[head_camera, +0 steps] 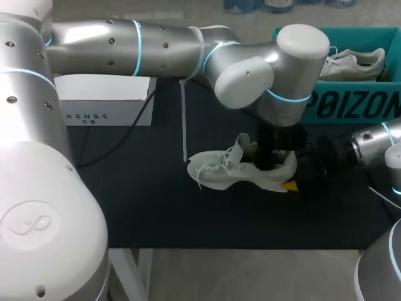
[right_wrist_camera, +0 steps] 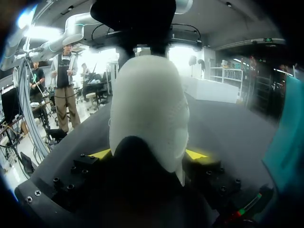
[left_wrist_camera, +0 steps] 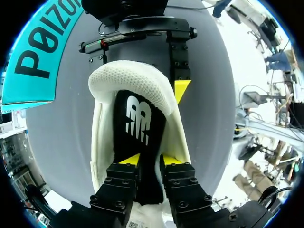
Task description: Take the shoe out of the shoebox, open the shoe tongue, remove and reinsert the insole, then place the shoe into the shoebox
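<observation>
Hands both engaged: left hand [left_wrist_camera: 149,161] pinches the black insole [left_wrist_camera: 140,118] inside the white sneaker [head_camera: 219,172]; right hand [right_wrist_camera: 148,154] clamps its heel, over the table [head_camera: 156,207], outside the teal shoebox [head_camera: 351,105]. Insole judged light, floppy; grip its heel edge.

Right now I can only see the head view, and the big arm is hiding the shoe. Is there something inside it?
Observer: Yes. The left wrist view shows a black insole inside the white shoe.
Operator: Is a gripper touching it?
Observer: The left gripper reaches into the shoe and pinches the insole from both sides.
Operator: Who keeps the shoe from sliding?
Observer: The right gripper. In its own wrist view the shoe's heel sits between its two fingers, one on each side.
</observation>
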`<action>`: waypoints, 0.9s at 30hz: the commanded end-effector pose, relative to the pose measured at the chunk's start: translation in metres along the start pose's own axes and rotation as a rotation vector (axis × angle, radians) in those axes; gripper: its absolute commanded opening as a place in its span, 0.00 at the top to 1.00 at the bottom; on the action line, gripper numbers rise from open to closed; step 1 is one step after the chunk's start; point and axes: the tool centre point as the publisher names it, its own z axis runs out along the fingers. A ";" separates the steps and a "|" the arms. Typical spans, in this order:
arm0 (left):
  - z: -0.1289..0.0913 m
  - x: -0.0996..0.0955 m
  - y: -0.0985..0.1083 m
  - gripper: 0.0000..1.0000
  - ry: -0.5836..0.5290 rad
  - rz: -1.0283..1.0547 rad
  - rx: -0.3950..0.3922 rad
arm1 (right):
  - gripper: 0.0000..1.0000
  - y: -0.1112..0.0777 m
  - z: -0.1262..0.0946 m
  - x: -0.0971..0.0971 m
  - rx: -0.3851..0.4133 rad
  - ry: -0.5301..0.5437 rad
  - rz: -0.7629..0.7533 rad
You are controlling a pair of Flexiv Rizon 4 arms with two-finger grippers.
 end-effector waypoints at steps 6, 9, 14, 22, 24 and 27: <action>0.005 0.001 -0.005 0.56 0.005 0.010 -0.010 | 1.00 -0.004 0.004 -0.001 0.003 -0.001 0.002; 0.008 -0.001 -0.006 0.59 0.009 0.012 -0.009 | 1.00 -0.004 0.004 -0.001 0.003 -0.001 0.002; 0.014 -0.004 -0.008 0.60 -0.004 0.022 -0.008 | 1.00 -0.004 0.004 -0.001 0.003 -0.001 0.002; 0.050 -0.005 -0.014 0.58 -0.022 0.047 -0.028 | 1.00 -0.004 0.004 -0.001 0.003 -0.001 0.002; 0.055 -0.002 -0.015 0.63 -0.042 0.058 -0.032 | 1.00 -0.004 0.004 -0.001 0.003 -0.001 0.002; 0.055 0.000 -0.014 1.00 -0.083 0.051 -0.033 | 1.00 -0.004 0.004 -0.001 0.003 -0.001 0.002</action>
